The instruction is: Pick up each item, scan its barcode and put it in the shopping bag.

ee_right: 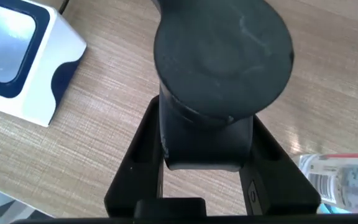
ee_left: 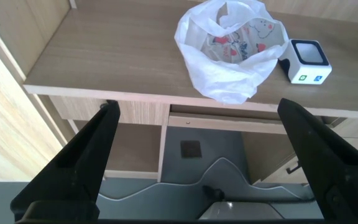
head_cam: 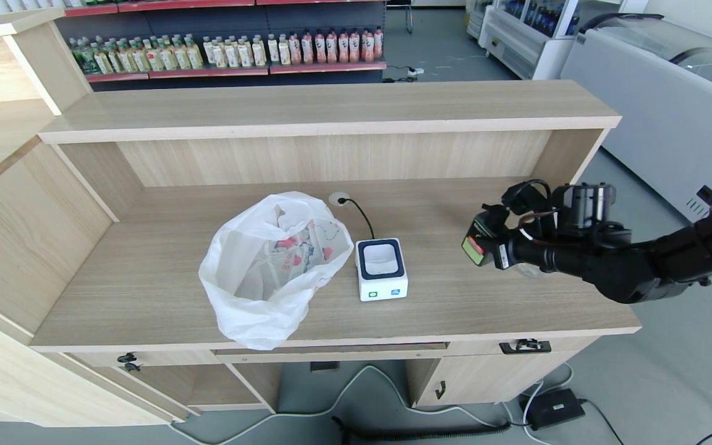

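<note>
A pale wooden counter point(head_cam: 146, 278) is set before shelves of bottles point(head_cam: 226, 52), with a chest freezer point(head_cam: 652, 93) to the right. On it a shopping bag point(head_cam: 269, 272) is spread open, a scanner point(head_cam: 382, 270) just beside it. The right gripper point(head_cam: 484, 248) is held above the counter's right part, pinched on a dark round-topped item point(ee_right: 222, 56). The left gripper point(ee_left: 199, 109) is spread wide before the counter's front edge.

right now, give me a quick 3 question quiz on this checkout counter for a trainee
1. True or false: the scanner sits inside the shopping bag.
2. The right end effector is: A open and empty, B shut on an item, C gripping the bag.
3. Fill in: seen from the robot, the scanner stands on the bag's ____ side.
Key: 1 false, it stands on the counter beside the bag; 2 B; 3 right.
</note>
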### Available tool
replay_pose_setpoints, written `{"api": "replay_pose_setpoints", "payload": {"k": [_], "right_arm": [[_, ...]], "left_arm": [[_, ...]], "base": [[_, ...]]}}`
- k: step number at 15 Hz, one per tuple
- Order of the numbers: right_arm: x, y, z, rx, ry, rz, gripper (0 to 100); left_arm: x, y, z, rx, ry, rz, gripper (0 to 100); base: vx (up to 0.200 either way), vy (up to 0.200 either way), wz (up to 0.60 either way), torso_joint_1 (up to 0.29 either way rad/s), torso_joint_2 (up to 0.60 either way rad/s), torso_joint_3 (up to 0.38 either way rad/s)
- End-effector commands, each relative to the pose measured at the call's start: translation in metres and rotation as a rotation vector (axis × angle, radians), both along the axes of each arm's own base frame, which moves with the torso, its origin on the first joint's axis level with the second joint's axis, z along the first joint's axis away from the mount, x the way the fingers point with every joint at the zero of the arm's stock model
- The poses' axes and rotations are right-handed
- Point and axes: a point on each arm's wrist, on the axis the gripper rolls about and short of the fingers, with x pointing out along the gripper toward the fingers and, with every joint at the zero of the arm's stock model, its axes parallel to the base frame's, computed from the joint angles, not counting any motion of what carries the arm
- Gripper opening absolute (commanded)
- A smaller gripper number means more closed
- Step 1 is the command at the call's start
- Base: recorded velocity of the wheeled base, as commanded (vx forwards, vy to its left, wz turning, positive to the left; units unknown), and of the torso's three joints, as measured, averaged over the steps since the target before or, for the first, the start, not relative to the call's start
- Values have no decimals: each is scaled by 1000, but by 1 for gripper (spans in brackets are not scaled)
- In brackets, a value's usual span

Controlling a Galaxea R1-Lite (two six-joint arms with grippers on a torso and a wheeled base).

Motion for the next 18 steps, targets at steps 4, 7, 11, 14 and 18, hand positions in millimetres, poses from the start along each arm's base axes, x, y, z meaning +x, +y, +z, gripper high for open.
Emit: {"api": "replay_pose_setpoints", "payload": {"k": [4, 7, 11, 14, 18], "right_arm": [[-128, -58, 69, -409, -258, -28, 0], [-181, -85, 88, -712, -394, -96, 0], [-226, -52, 103, -1110, -778, 245, 0], [-243, -19, 122, -1434, -1160, 384, 0], [-267, 27, 125, -1615, -1638, 513, 0]], "left_arm": [[0, 0, 0, 0, -1, 0, 100], [0, 0, 0, 0, -1, 0, 100], [0, 0, 0, 0, -1, 0, 100], [0, 0, 0, 0, -1, 0, 100], [0, 0, 0, 0, -1, 0, 100]], "base": [[0, 0, 0, 0, 0, 0], [0, 0, 0, 0, 0, 0], [0, 0, 0, 0, 0, 0], [0, 0, 0, 0, 0, 0], [0, 0, 0, 0, 0, 0]]}}
